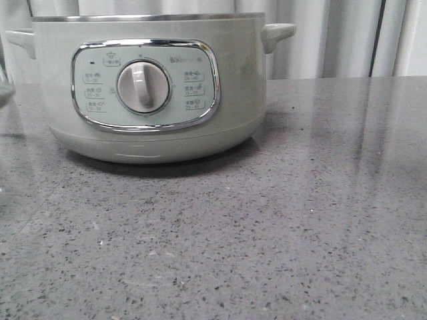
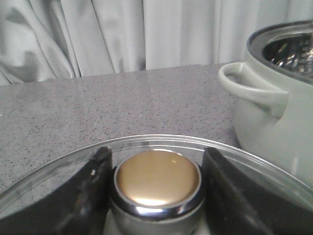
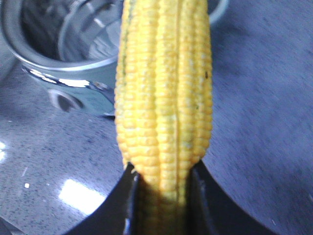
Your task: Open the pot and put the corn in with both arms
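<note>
The pot [image 1: 153,133] stands at the back left of the counter, its dial facing me, with no lid on it. The left wrist view shows its handle and open steel rim [image 2: 281,54]. My left gripper [image 2: 156,161] is shut on the gold-topped knob [image 2: 157,178] of the glass lid [image 2: 146,143] and holds it to the side of the pot. My right gripper [image 3: 164,171] is shut on the corn [image 3: 166,88], which is in the air over the counter, its far end reaching towards the open pot [image 3: 63,63]. Neither gripper shows in the front view.
The grey speckled counter [image 1: 300,220] stretches in front of and to the right of the pot. A white curtain [image 1: 347,33] hangs behind it. A sliver of glass [image 1: 4,90] shows at the far left edge of the front view.
</note>
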You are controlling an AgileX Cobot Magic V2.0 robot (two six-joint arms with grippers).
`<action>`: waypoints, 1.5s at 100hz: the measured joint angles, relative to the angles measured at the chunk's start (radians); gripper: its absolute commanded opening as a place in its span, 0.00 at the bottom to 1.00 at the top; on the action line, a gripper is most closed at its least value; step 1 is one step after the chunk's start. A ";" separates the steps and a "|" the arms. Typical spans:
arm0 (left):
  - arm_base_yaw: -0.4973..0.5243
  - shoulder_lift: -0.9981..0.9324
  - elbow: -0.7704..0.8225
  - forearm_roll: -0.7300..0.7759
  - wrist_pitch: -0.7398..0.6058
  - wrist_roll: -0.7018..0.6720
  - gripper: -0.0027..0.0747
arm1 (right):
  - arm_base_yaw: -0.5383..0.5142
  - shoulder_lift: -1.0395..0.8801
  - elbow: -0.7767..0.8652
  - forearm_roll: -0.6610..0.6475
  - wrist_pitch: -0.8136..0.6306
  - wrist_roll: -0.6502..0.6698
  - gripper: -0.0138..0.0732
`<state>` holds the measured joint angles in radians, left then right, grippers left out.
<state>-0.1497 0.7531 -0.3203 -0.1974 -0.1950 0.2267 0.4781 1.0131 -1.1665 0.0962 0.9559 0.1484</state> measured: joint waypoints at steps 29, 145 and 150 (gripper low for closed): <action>0.000 0.268 0.000 -0.005 -0.241 -0.011 0.01 | 0.087 0.275 -0.232 0.004 -0.013 -0.030 0.09; 0.002 0.402 0.000 0.052 -0.302 -0.076 0.47 | 0.087 0.730 -0.490 0.006 -0.124 -0.032 0.66; 0.002 0.402 0.000 0.052 -0.308 -0.076 0.52 | 0.087 0.730 -0.490 0.006 -0.118 -0.032 0.69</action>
<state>-0.1472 1.1548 -0.3203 -0.1457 -0.5028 0.1508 0.5649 1.7435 -1.6566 0.1022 0.8380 0.1162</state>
